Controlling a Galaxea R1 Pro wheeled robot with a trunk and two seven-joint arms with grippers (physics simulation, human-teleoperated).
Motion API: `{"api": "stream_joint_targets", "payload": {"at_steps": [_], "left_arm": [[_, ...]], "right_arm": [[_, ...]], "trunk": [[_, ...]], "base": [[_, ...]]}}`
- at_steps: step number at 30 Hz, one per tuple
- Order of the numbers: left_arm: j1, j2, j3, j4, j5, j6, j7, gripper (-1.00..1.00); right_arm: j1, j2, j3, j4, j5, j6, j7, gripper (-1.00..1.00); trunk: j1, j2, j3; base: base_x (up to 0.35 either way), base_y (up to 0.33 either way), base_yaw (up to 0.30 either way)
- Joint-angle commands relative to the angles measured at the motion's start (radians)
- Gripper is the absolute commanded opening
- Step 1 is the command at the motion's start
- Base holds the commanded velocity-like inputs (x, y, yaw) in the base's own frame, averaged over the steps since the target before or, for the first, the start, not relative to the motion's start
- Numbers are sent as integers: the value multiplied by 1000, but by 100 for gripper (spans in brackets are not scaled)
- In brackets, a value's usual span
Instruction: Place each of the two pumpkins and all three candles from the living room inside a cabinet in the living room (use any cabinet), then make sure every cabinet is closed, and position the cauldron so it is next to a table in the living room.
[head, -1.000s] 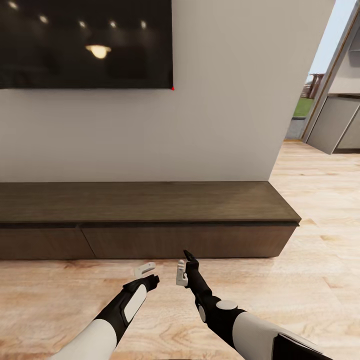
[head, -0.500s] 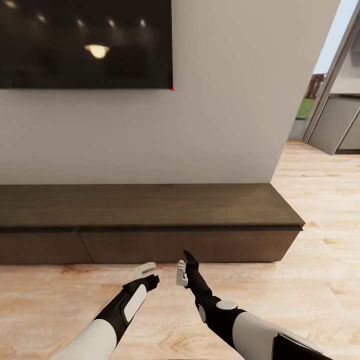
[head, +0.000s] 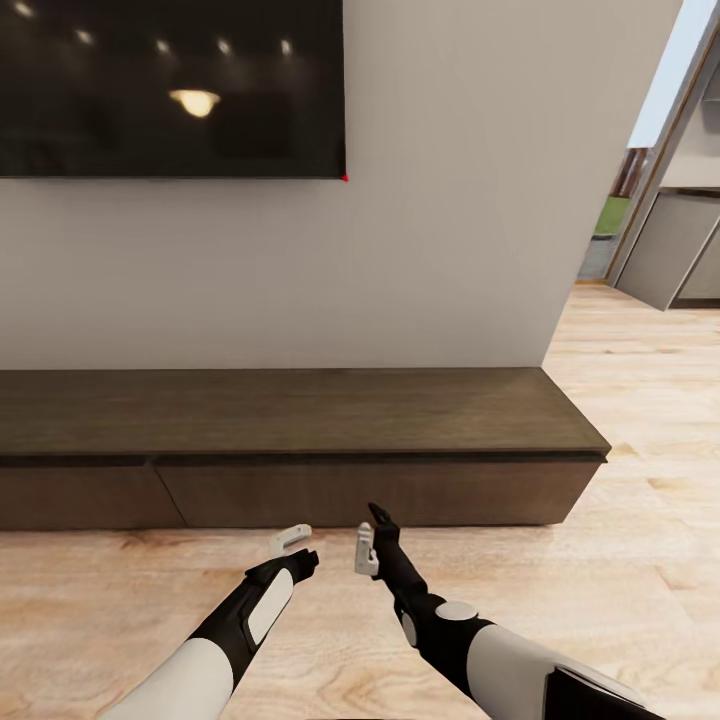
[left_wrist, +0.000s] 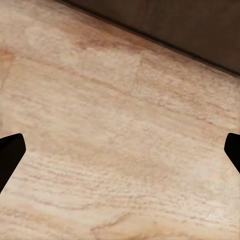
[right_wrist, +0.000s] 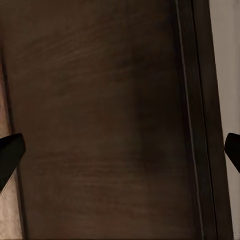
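Facing the long dark-brown cabinet (head: 300, 440), its drawer fronts flush and its left end cut off. It lies just ahead of both jaws, left gripper (head: 291, 546) and right gripper (head: 371, 535) spread wide, holding nothing.

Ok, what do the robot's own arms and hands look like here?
Both arms have glossy white upper shells, then black forearm segments. The left forearm carries a white oval panel; the right shows a round grey-white cap at a joint. The left hand shows a pale grey finger; the right hand pairs one pale finger with one black.
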Motion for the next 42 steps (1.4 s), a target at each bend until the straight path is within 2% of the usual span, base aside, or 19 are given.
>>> {"api": "stream_joint_targets", "payload": {"at_steps": [1,27,42], "left_arm": [[0,1,-7,-2,10,3,9,100],[0,1,-7,-2,10,3,9,100],[0,1,-7,-2,11,3,10,100]], "right_arm": [[0,1,-2,3,5,-14,-3,100],[1,1,-1,7,3,-34,-3,100],[1,1,-1,7,3,-35,-3,100]], "trunk": [[0,0,-1],[0,0,-1],[0,0,-1]], "base": [[0,0,0],[11,0,0],[85,0,0]]}}
